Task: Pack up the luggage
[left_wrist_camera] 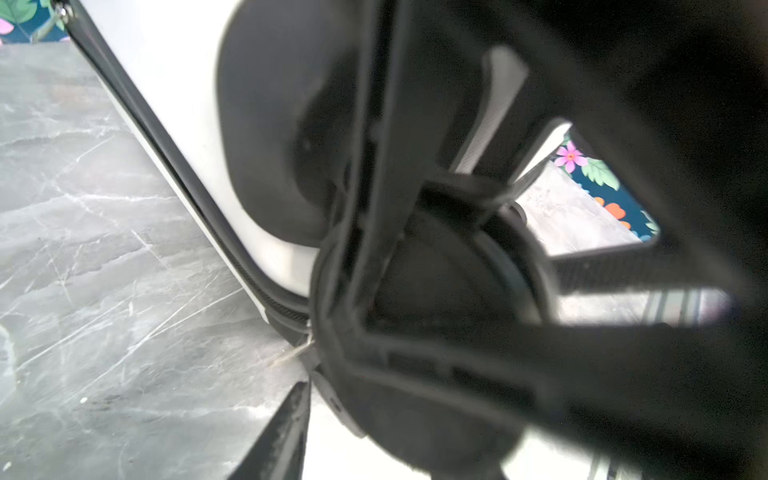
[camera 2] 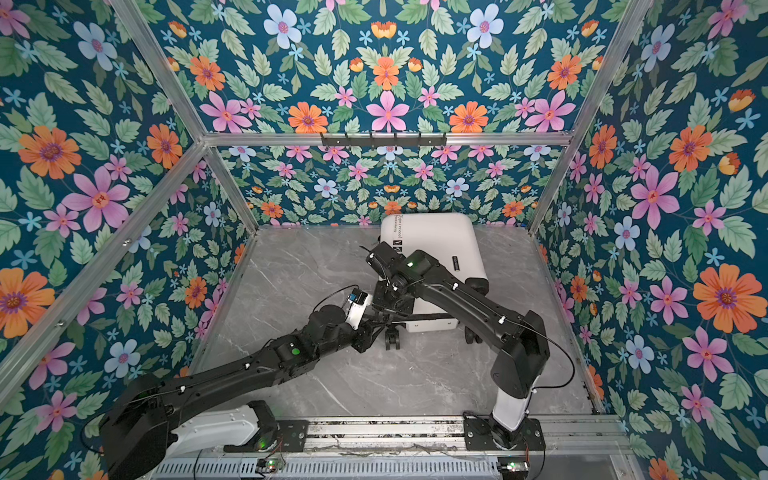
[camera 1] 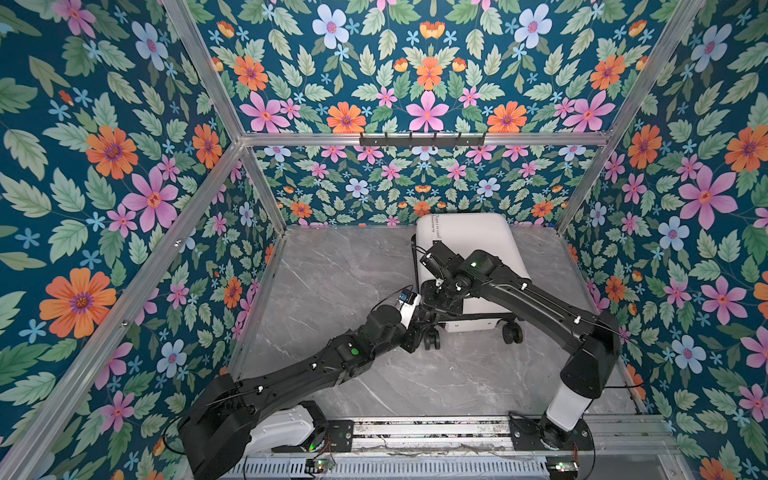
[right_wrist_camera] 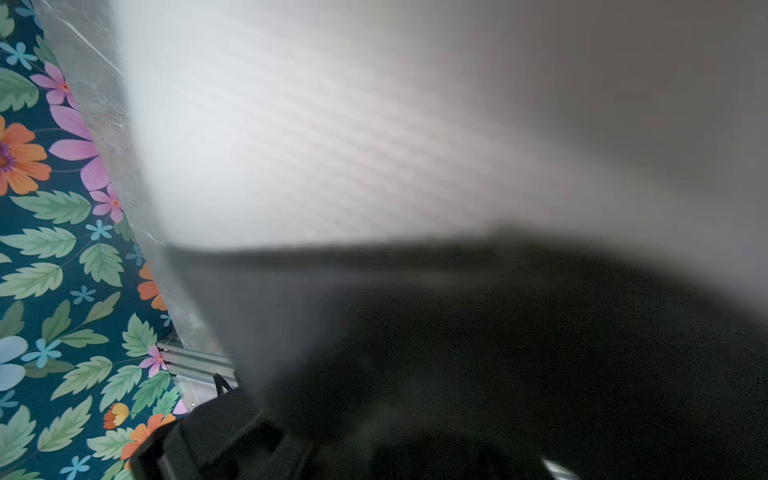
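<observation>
The luggage [camera 1: 469, 237] [camera 2: 432, 237] lies closed on the grey marble tabletop [camera 1: 332, 282], toward the back wall and right of the middle. Its white shell faces up, the black lettering [camera 1: 436, 230] sits near the far left corner, and its spinner wheels [camera 1: 512, 332] point toward the near edge.

Both arms meet at the case's near left corner. The left gripper [camera 1: 422, 328] [camera 2: 374, 328] is low beside the corner wheel [camera 1: 432, 338] [camera 2: 392, 338]. The right gripper [camera 1: 440, 299] [camera 2: 386, 299] comes down over the shell just above it, with its forearm crossing the top of the case.

In the left wrist view the white shell [left_wrist_camera: 166, 62] and the black zipper band [left_wrist_camera: 166, 137] run along the marble, and a round black wheel housing fills the middle behind blurred dark bars. From that I cannot tell whether the left claw is parted or gripping anything.

The right wrist view is pressed close to the shell [right_wrist_camera: 332, 124] — a blurred white surface above a black mass — so I cannot tell the right claw's state either.
</observation>
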{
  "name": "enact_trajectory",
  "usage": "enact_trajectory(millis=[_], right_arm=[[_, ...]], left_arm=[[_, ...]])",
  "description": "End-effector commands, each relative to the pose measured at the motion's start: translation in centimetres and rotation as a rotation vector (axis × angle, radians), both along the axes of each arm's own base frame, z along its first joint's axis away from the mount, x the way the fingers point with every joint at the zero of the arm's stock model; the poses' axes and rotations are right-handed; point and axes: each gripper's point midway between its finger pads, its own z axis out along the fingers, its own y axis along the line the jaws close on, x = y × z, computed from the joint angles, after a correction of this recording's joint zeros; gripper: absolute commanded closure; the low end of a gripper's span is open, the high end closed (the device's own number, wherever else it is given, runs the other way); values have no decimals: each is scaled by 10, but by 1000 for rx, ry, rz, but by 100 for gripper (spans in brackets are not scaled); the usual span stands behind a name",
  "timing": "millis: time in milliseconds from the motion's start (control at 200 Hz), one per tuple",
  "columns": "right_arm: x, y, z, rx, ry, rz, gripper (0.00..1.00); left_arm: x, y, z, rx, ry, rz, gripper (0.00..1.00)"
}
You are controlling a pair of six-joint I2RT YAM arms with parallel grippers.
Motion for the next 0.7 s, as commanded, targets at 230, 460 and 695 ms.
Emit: enact_trajectory(millis=[230,460,695], right_arm=[[-3,-8,4,13,-20,-43,35],[-4,-8,-4,5,2,-40,32],[-5,-11,-3,8,7,-52,37]], left_arm=[[3,22,-36,107,0,64,54],[4,7,-48,88,-38,-2,64],[18,0,-35,20,-132,17,63]])
